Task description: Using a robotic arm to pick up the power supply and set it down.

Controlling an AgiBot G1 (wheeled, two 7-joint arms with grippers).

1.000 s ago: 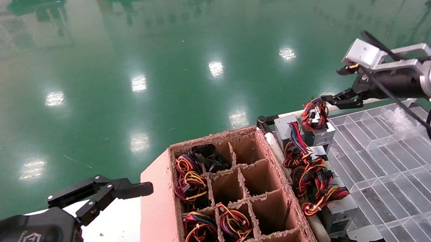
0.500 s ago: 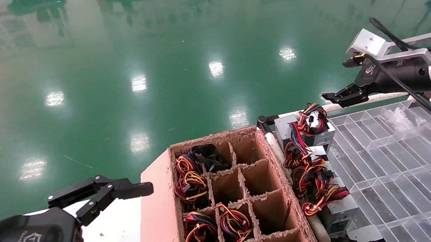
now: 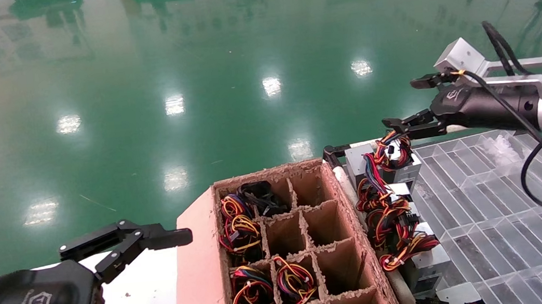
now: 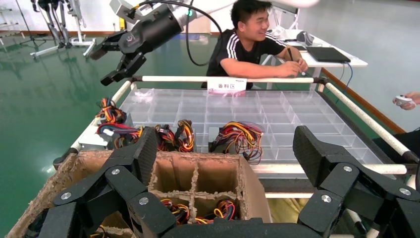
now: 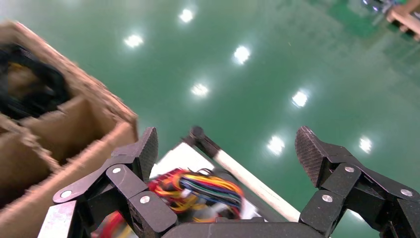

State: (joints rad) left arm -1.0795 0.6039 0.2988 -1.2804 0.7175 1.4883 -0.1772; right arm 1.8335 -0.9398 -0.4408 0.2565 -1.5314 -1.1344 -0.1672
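The power supply (image 3: pixel 403 164), a small grey box with a bundle of red, yellow and black wires on top, stands at the far end of a row of like units along the rack's edge. My right gripper (image 3: pixel 400 103) hovers open just above and behind its wires, touching nothing. The same wire bundle (image 5: pixel 198 191) lies below and between the spread fingers of the right gripper (image 5: pixel 228 148). My left gripper (image 3: pixel 128 240) stays parked low at the near left, open and empty. From there the far supply's wires (image 4: pixel 110 111) show beneath the right gripper (image 4: pixel 106 64).
A brown cardboard divider box (image 3: pixel 348 213) holds wired units in several cells beside the row. A clear compartment tray (image 3: pixel 497 202) fills the rack, bounded by a white rail (image 4: pixel 223 79). A seated person (image 4: pixel 252 39) leans on the far side. Green floor lies beyond.
The far supply's wire bundle sank slightly and settled. My right gripper lifted away from it, then shifted left and now hangs over it, still open. The left arm has not moved.
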